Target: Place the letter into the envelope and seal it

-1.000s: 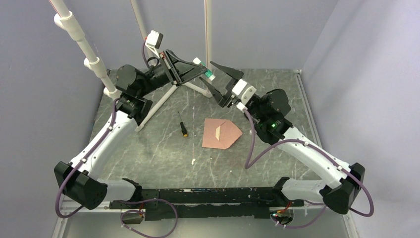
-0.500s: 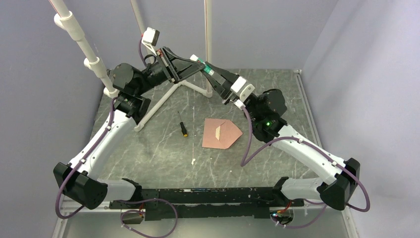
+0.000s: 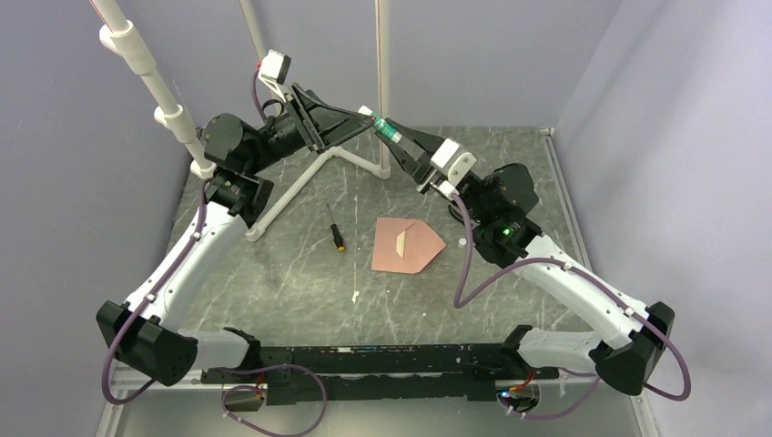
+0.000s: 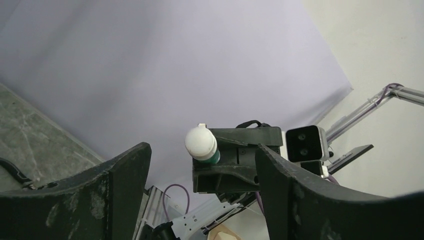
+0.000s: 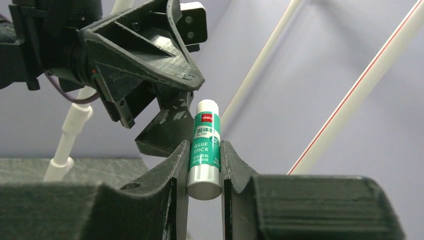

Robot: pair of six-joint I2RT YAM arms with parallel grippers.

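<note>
Lavender walls close round a grey-green marbled table (image 3: 273,273), and both arms are raised over its far half. Between the right gripper (image 5: 205,150)'s two dark fingers (image 5: 172,165) stands a green-and-white plastic glue stick (image 5: 206,125), clenched on both sides at its lower body, its white end poking out past the fingertips. That white end sits in the gap of the left gripper (image 4: 201,155), whose broad black fingers (image 4: 125,170) are spread wide on either side, both clear of the stick, so this gripper grasps nothing. In the overhead view the two grippers meet tip to tip high above the back of the table, just in front of a white plastic pipe frame (image 3: 350,157).

Well below and nearer the arm bases, the salmon-pink paper envelope (image 3: 405,255) lies flat on the table, about midway between the two arms, its pointed flap turned toward the right arm. A narrow pale sliver (image 3: 401,241) stands slanted across the middle of it; whether that is an edge of the letter is too small to tell, and the pale tan sheet cannot be made out apart from it. Left of the envelope, apart from it, lies a small black screwdriver with a yellow band (image 3: 336,233), and nearer the bases a tiny white scrap (image 3: 355,295)
</note>
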